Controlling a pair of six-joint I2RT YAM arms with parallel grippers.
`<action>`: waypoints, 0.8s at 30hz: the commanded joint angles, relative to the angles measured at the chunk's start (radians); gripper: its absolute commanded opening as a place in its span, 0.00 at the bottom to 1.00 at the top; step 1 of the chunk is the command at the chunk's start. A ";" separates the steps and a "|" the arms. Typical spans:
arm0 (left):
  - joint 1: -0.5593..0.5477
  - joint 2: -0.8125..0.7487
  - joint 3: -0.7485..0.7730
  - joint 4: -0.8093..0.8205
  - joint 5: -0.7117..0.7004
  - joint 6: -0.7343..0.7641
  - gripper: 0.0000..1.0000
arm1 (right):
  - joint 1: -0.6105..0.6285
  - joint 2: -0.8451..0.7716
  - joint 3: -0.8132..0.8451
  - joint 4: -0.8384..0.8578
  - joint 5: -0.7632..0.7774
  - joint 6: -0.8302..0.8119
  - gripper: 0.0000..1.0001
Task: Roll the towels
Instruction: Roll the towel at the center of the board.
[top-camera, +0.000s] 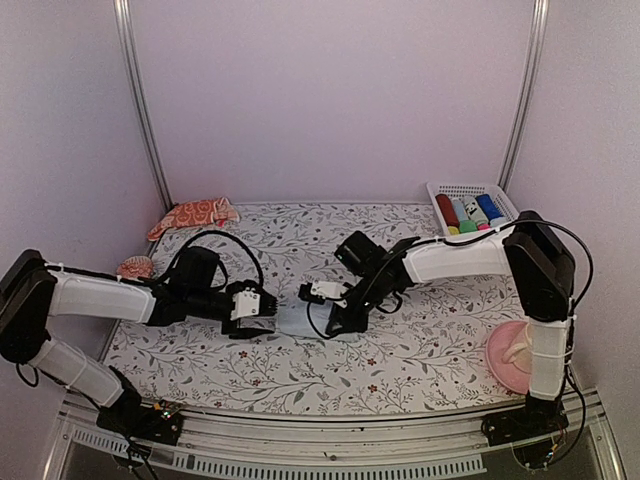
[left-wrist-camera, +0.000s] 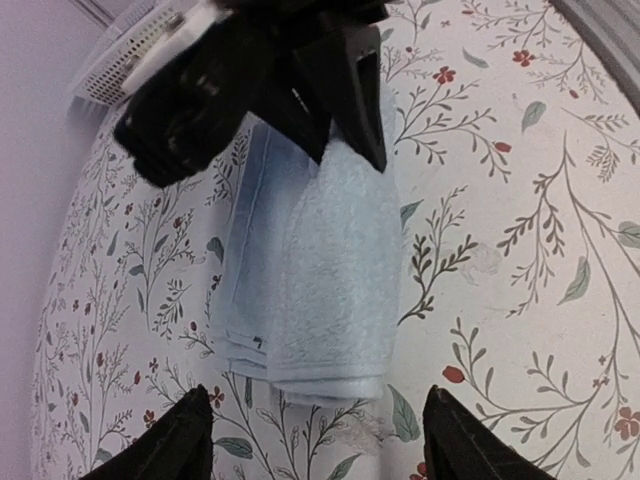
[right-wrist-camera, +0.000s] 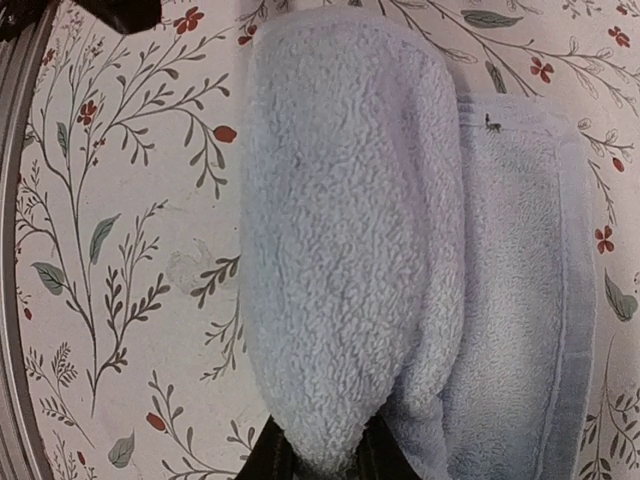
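Top external view: a big table (top-camera: 420, 350) with a flower-pattern cover fills the middle. The blue towel (top-camera: 295, 318) lies in the middle of it, between the two grippers. Its long side runs left to right, from one gripper to the other. It is partly rolled: the thick roll is on the near side and the flat part is on the far side.

The right gripper (top-camera: 338, 322) comes down on the right end, and its fingers pinch the roll tight. The left gripper (top-camera: 268, 310) sits just beside the left end with its fingers spread wide, not touching the towel.

The orange-red towel (top-camera: 195, 215) lies crumpled at the far left corner, well apart. A white basket (top-camera: 437, 190) with colorful rolls stands at the far right. A pink thing (top-camera: 512, 355) rests near the right arm's base.
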 joint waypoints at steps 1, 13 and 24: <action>-0.082 -0.037 -0.073 0.168 -0.103 0.090 0.72 | -0.012 0.086 0.063 -0.112 -0.099 0.047 0.17; -0.239 0.106 -0.110 0.397 -0.377 0.157 0.70 | -0.051 0.196 0.196 -0.205 -0.254 0.090 0.18; -0.282 0.215 -0.073 0.497 -0.477 0.184 0.57 | -0.054 0.199 0.209 -0.225 -0.320 0.090 0.18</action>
